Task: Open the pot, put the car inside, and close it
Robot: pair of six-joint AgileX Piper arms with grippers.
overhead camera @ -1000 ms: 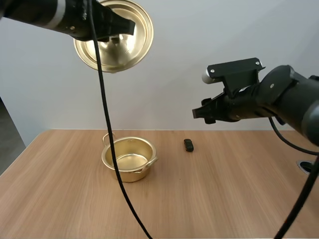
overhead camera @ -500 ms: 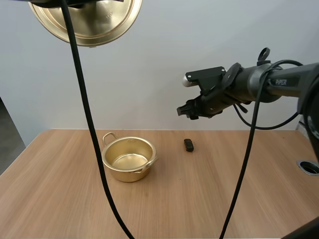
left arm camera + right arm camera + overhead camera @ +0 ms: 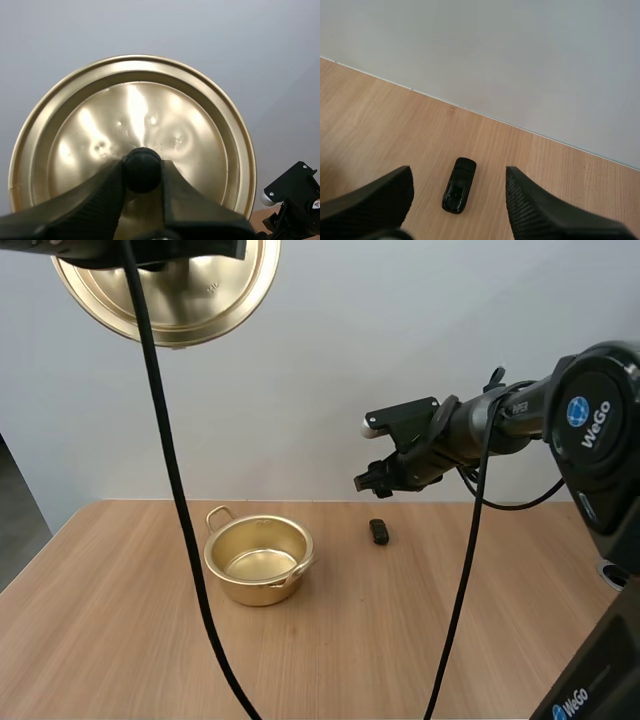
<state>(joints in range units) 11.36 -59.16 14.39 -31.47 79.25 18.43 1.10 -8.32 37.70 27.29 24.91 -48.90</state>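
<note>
Now the small black car point(image 3: 459, 191) lies on the table point(image 3: 400, 630) near the pot point(image 3: 260, 558), long way pointing to the wall point(image 3: 520, 60), down below my right gripper point(image 3: 363, 481), fingers wide apart and empty, while my left gripper point(image 3: 142, 169) pinches the lid point(image 3: 150, 110) up high.

Test lab: wooden table point(image 3: 450, 620), blank wall point(image 3: 400, 340)

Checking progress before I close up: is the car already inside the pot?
No, the car lies on the table, to the side of the empty pot.
</note>
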